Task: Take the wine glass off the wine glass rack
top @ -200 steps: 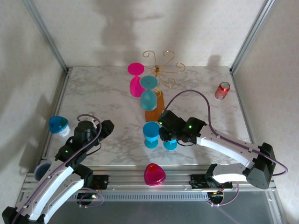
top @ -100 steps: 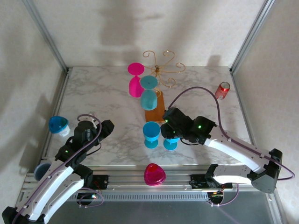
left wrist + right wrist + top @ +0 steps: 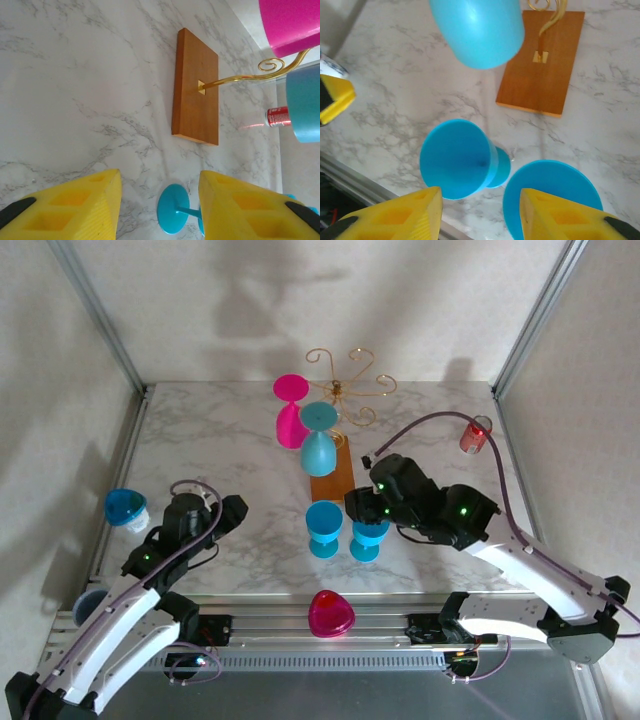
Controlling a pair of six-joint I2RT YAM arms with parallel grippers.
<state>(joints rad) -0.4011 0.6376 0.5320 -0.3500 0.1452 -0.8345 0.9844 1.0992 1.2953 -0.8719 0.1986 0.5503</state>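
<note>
Nearest, a pink glass (image 3: 331, 614) lies on its side at the front edge, between the two arm bases. By the left edge a grey-blue cup (image 3: 88, 602) sits partly behind the left arm. A bright blue cup (image 3: 125, 506) stands a little farther back. What either holds cannot be made out.

Two blue glasses stand upright side by side, almost touching. The left blue glass (image 3: 324, 528) shows an empty bowl in the right wrist view. The right blue glass (image 3: 368, 538) sits directly under the right gripper (image 3: 362, 508), whose yellow fingers (image 3: 395, 215) are spread apart above it with nothing between them. The left gripper (image 3: 230, 510) hovers over bare table to the left, its jaws likewise parted and holding nothing.

Beyond, the wine glass rack (image 3: 345, 390) stands toward the back of the table on its wooden base (image 3: 330, 478). Two glasses hang bowl down from its gold curls: a pink wine glass (image 3: 290, 415) on the left and a light blue wine glass (image 3: 318, 445) on the near side, above the base. Neither gripper touches them.

The table (image 3: 220, 440) is white with grey marble veins. Pale walls (image 3: 420, 300) rise behind it, with aluminium posts (image 3: 95, 310) at the back corners.

A red can (image 3: 476, 434) sits at the far right, well apart from the rack. The right arm's purple cable (image 3: 430, 420) arcs between them. The two standing blue glasses lie in front of the base.
</note>
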